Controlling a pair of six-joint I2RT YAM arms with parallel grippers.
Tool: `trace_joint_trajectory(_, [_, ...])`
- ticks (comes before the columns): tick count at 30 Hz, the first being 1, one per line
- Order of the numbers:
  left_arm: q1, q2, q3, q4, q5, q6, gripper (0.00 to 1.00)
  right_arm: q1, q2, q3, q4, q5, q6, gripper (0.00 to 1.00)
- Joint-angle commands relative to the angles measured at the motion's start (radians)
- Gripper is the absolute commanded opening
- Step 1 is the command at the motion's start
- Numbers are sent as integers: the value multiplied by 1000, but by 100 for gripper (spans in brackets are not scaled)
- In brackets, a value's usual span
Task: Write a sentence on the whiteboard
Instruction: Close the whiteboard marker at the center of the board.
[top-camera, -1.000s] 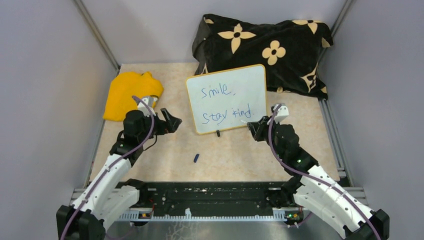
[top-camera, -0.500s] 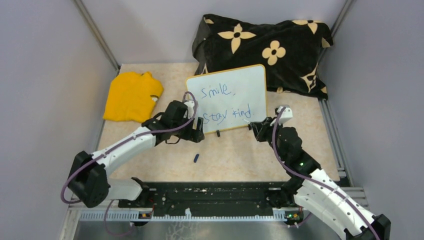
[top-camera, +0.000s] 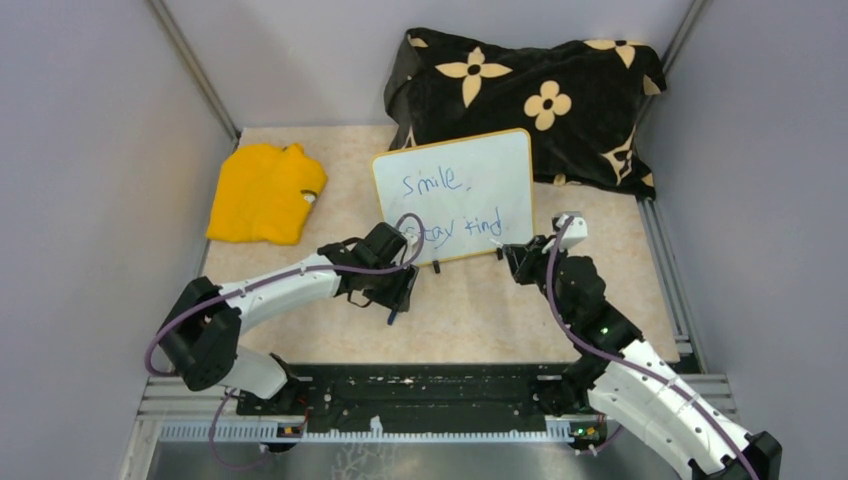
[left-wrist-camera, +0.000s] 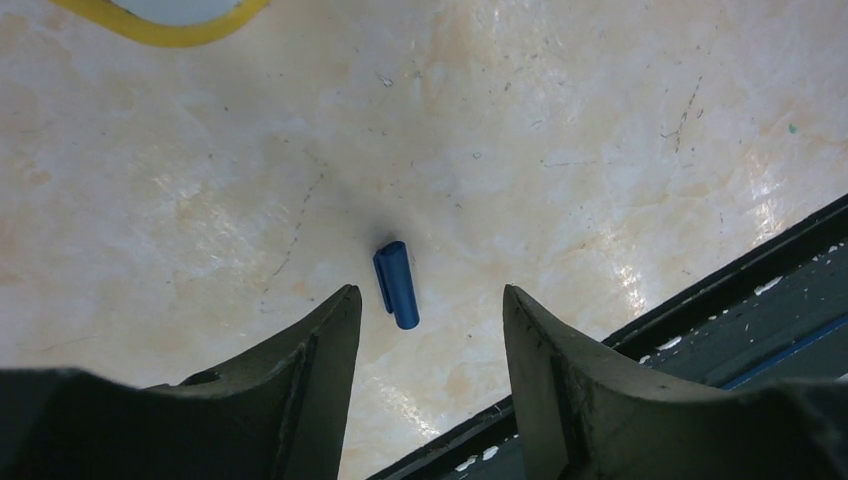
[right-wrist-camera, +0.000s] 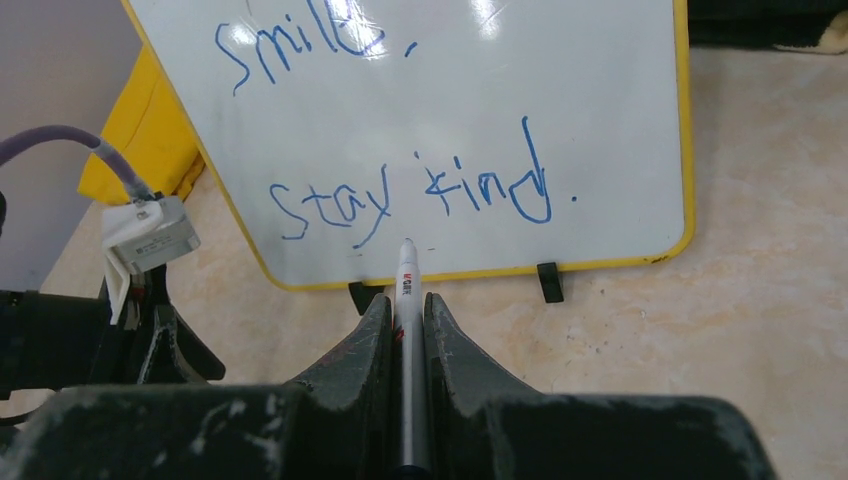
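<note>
The whiteboard (top-camera: 490, 170) stands tilted against the black flowered cloth, with the sentence (top-camera: 432, 184) "Smile, Stay kind" in blue on two lines. In the right wrist view the board (right-wrist-camera: 560, 90) and the sentence (right-wrist-camera: 470, 190) fill the top. My right gripper (right-wrist-camera: 406, 300) is shut on a white marker (right-wrist-camera: 407, 265), whose tip is just below "Stay" near the board's lower rim. It shows in the top view (top-camera: 513, 257) at the board's lower right. My left gripper (left-wrist-camera: 430, 292) is open and hangs over a small blue marker cap (left-wrist-camera: 396, 285) lying on the table. In the top view the cap (top-camera: 392, 318) lies just in front of that gripper (top-camera: 402, 298).
A yellow cloth (top-camera: 262, 192) lies at the back left. The black flowered cloth (top-camera: 530, 100) is heaped at the back right behind the board. A black rail (top-camera: 420, 395) runs along the near edge and shows in the left wrist view (left-wrist-camera: 700, 310). Grey walls enclose both sides.
My left arm has swung right and nearer, from the left of the board to above the blue cap. My right gripper with the marker has hardly moved.
</note>
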Motion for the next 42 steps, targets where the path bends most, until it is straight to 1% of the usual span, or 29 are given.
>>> trace_joint_trajectory(1, [-27, 33, -35, 21, 33, -34, 59, 6, -6, 5, 53, 3, -17, 0])
trace_joint_trajectory(4, [-37, 60, -40, 24, 24, -44, 54, 6, -15, 3, 52, 4, -15, 0])
trace_joint_trajectory(12, [-41, 80, -59, 67, -9, -80, 51, 5, -17, 0, 58, -8, -14, 0])
trace_joint_trajectory(18, [-41, 105, -65, 70, -39, -93, 46, 5, -22, -7, 64, -8, -10, 0])
trace_joint_trajectory(21, [-41, 120, -58, 62, -78, -97, 43, 5, -23, -9, 64, -9, -11, 0])
trace_joint_trajectory(24, [-41, 132, -56, 60, -88, -106, 39, 4, -23, -10, 64, -10, -10, 0])
trace_joint_trajectory(27, [-42, 131, -58, 60, -105, -123, 34, 4, -23, -12, 65, -11, -8, 0])
trace_joint_trajectory(29, [-41, 117, -67, 64, -131, -146, 30, 5, -23, -12, 64, -12, -9, 0])
trace_joint_trajectory(31, [-41, 98, -80, 68, -156, -170, 23, 6, -24, -13, 64, -12, -9, 0])
trace_joint_trajectory(32, [-41, 89, -88, 68, -170, -185, 18, 5, -23, -13, 64, -11, -8, 0])
trace_joint_trajectory(35, [-41, 61, -109, 69, -209, -242, 10, 5, -23, -16, 64, -11, -7, 0])
trace_joint_trajectory(39, [-42, 9, -152, 96, -245, -351, 8, 6, -23, -18, 64, -15, -6, 0])
trace_joint_trajectory(42, [-42, -29, -192, 135, -258, -446, 12, 5, -23, -18, 64, -16, -6, 0])
